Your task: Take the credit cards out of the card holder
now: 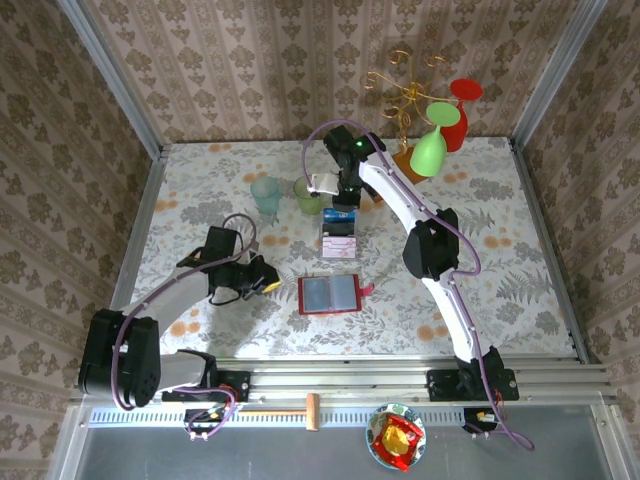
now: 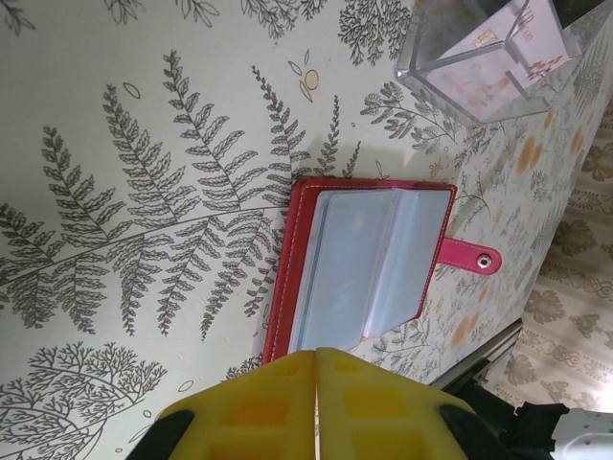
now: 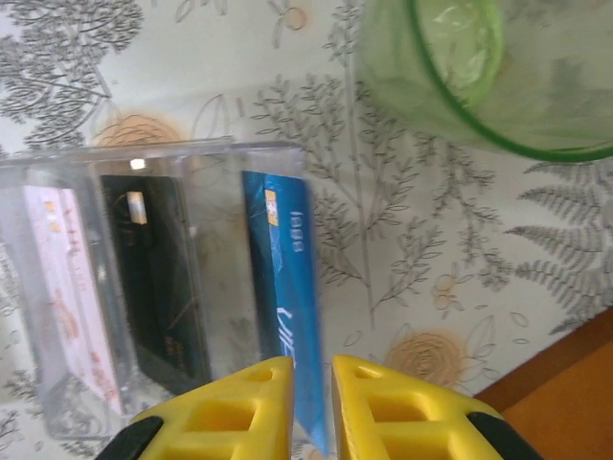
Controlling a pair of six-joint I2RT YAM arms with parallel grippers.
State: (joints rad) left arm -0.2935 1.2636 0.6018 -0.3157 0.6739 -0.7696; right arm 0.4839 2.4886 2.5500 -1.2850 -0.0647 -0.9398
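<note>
The red card holder (image 1: 328,294) lies open on the table, its greyish sleeves (image 2: 369,268) up and its red tab (image 2: 469,257) to the right. My left gripper (image 1: 264,283) is shut and holds nothing, just left of the holder; its tips (image 2: 316,356) are just short of the holder's left edge. A clear stand (image 1: 339,238) holds the credit cards upright: a white and pink one (image 3: 67,287), a black one (image 3: 158,278) and a blue one (image 3: 287,278). My right gripper (image 3: 312,369) is above the stand, jaws slightly apart, the blue card's edge between them.
A bluish cup (image 1: 266,195) and a green cup (image 1: 308,195) stand just left of the right gripper. A green glass (image 1: 432,145), a red glass (image 1: 458,110) and a gold wire rack (image 1: 400,90) on an orange board (image 3: 565,393) are at the back.
</note>
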